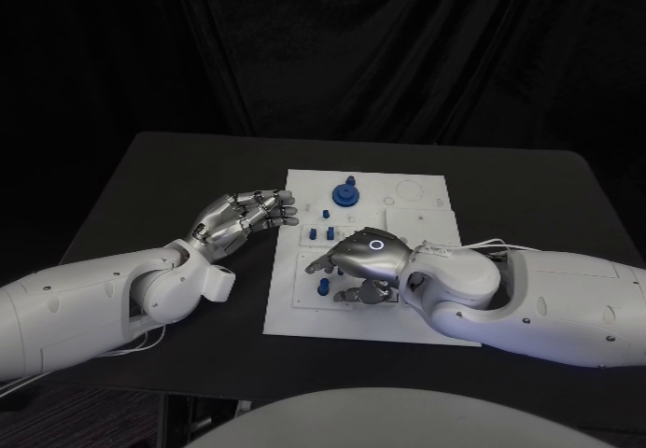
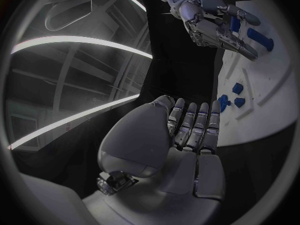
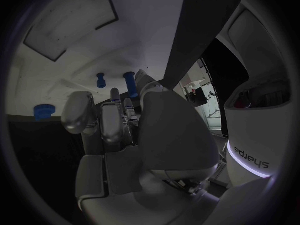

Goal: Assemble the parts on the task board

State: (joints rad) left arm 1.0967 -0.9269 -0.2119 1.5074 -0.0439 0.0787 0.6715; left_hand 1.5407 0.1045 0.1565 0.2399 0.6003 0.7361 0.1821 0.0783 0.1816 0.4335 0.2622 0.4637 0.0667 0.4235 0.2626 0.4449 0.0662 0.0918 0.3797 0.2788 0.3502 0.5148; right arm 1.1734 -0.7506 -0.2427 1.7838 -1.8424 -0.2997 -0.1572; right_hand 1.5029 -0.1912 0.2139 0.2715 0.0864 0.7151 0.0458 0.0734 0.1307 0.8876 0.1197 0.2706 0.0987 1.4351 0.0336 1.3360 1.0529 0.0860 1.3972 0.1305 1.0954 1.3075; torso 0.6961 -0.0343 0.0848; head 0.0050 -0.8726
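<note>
The right hand (image 1: 361, 264) lies palm-down over the middle of the task board (image 1: 417, 215), fingers curled toward small blue parts (image 1: 323, 233) under and just beyond its fingertips — whether it holds one I cannot tell. A blue gear (image 1: 346, 194) sits flat well beyond it. The left hand (image 1: 243, 217) hovers just off the board's edge, fingers nearly straight, holding nothing — bare table (image 1: 175, 177) around it.

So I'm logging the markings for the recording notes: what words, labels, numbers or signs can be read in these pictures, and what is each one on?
"sharpa", seen upside down in the right wrist view, on the robot's own white casing beside the silver many-fingered right hand.
No readable text on the white rectangular task board, the small blue parts or the silver left hand.
</note>
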